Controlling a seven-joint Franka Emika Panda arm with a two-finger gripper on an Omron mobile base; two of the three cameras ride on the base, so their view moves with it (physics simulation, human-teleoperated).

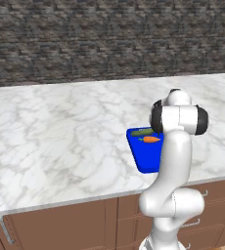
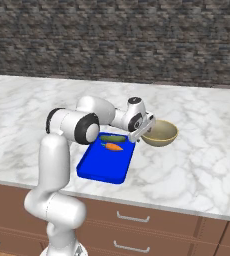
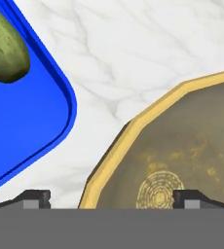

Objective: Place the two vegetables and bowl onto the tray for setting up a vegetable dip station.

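The blue tray (image 2: 103,169) lies on the marble counter near its front edge. On the tray's far end lie the dark green cucumber (image 2: 112,138) and the orange carrot (image 2: 114,146). The tan bowl (image 2: 163,133) sits on the counter just right of the tray. My gripper (image 2: 142,132) hangs at the bowl's left rim, open. In the hand view the gripper (image 3: 113,199) has its fingertips (image 3: 36,197) wide apart, with the bowl (image 3: 182,146) rim between them. The tray (image 3: 21,121) corner and the cucumber (image 3: 4,48) lie to the left. The left base view shows the tray (image 1: 143,158), cucumber (image 1: 142,132) and carrot (image 1: 151,139) beside my arm.
The marble counter (image 2: 197,165) stretches wide on both sides, backed by a dark stone wall (image 2: 115,40). Brown drawers (image 2: 152,225) with handles run under the counter's front edge.
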